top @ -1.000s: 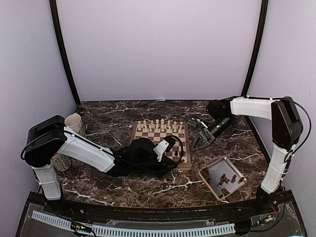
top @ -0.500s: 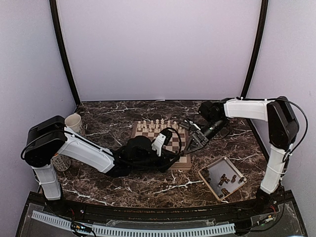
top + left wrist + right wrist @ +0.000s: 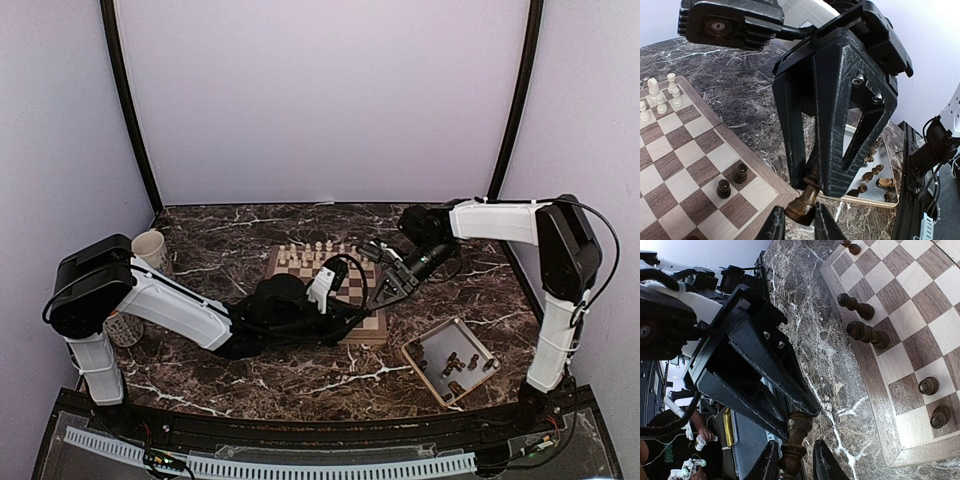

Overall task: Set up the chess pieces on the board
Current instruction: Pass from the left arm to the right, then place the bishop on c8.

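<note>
Status, left to right. A cream mug (image 3: 148, 248) sits at the left edge of the worktop (image 3: 300, 385) and is not part of this job.

The board (image 3: 690, 152) lies mid-worktop. The left arm (image 3: 180, 305) covers its near half in the top view, so we can't count everything on it. Pale chessmen (image 3: 318, 248) stand in rows along the board's far edge, so that side looks set.

On the dark side we see only a handful placed:
- Two dark pawns (image 3: 723, 189) stand upright on neighbouring squares by the board's near right corner.
- A few taller dark men (image 3: 867, 335) sit further along the same side in the right wrist view. We can't tell from that angle whether they stand straight.

One dark piece (image 3: 803, 206) is in the air above the board's near right corner. The left gripper (image 3: 799, 226) has its fingers clamped on the piece's base. The right gripper (image 3: 792, 466) faces it from the opposite side, fingers drawn narrow around the piece's upper end. We can't tell whether they pinch it yet. We read this as a handover between arms.

The tray (image 3: 428, 335) sits toward the worktop's near right corner, well apart from the board. Several dark chessmen (image 3: 455, 366) lie loose in it.

Our call: past halfway. Most of the dark set is not yet on the board. One piece is in hand, a batch is in the tray, and the dark ranks are largely bare where we can see them.
</note>
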